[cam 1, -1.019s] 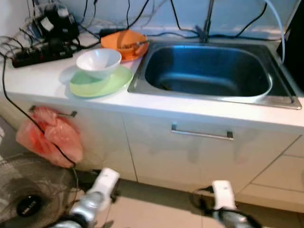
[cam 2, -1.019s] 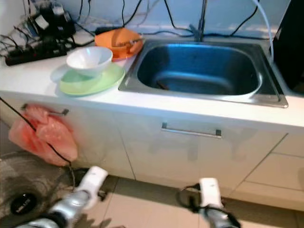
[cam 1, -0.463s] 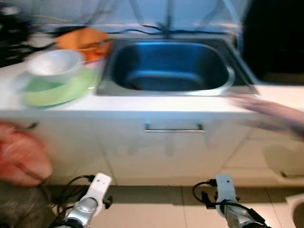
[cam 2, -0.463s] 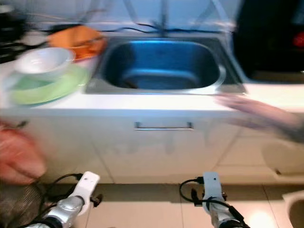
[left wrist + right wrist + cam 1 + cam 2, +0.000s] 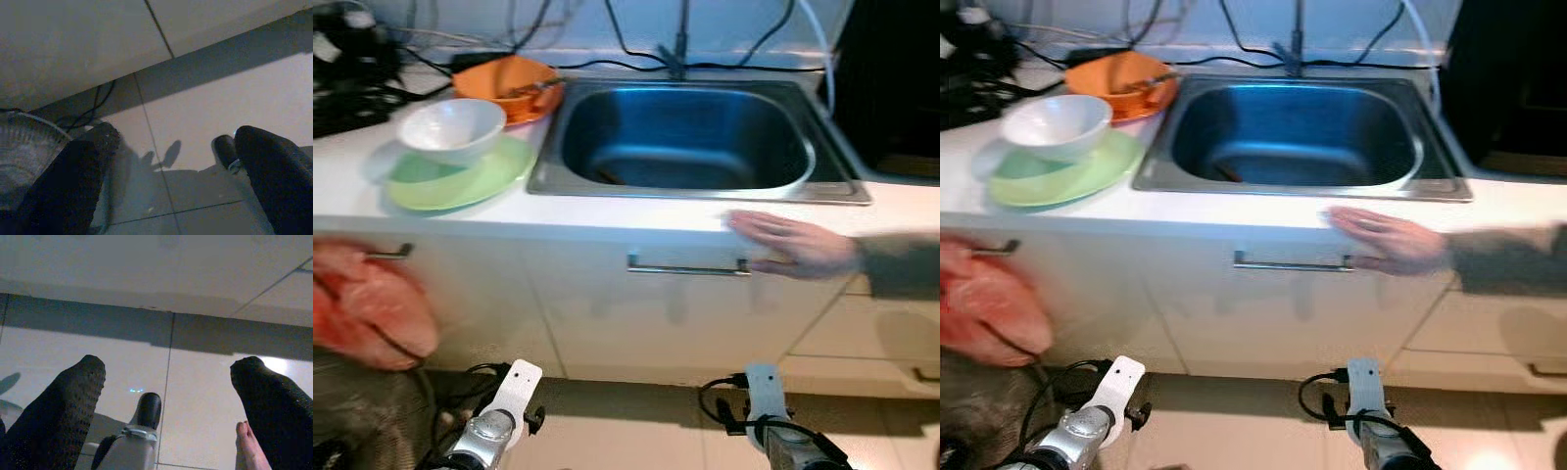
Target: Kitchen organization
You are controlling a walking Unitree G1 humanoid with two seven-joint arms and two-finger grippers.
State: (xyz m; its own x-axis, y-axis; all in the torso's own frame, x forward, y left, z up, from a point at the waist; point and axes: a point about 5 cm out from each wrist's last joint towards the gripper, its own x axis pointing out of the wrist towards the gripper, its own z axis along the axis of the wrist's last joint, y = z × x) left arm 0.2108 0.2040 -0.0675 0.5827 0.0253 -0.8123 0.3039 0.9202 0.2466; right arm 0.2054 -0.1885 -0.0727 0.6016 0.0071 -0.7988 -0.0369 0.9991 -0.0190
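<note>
**Humanoid stands before kitchen sink as a person reaches across the counter**

A white kitchen counter [image 5: 636, 220] runs across the scene, with white cabinet fronts [image 5: 685, 313] below it and a tiled floor [image 5: 636, 431] at the robot's feet. Set into the counter is a stainless steel sink [image 5: 685, 137], its tap [image 5: 680, 44] rising at the back among black cables. A metal drawer handle [image 5: 685, 267] sits just under the sink.

To the left of the sink, a white bowl [image 5: 451, 127] rests on a pale green plate [image 5: 460, 176], with an orange bowl [image 5: 507, 76] behind them near the wall. A pink plastic bag [image 5: 372, 304] hangs from a cabinet handle at the far left, above a fan grille [image 5: 362, 411] on the floor.

A person's hand [image 5: 793, 243], blurred, comes in from the right with the palm down and the fingers stretched toward the counter edge in front of the sink; a grey sleeve [image 5: 901, 264] follows it.

Both of the robot's arms hang low, well below the counter and pointing at the floor. The left gripper [image 5: 166, 181] has its two black fingers spread wide with nothing between them, over the tiles beside the fan. The right gripper [image 5: 168, 406] is likewise spread wide and holds nothing; below it are the robot's own foot and a person's bare toes [image 5: 249, 445].
</note>
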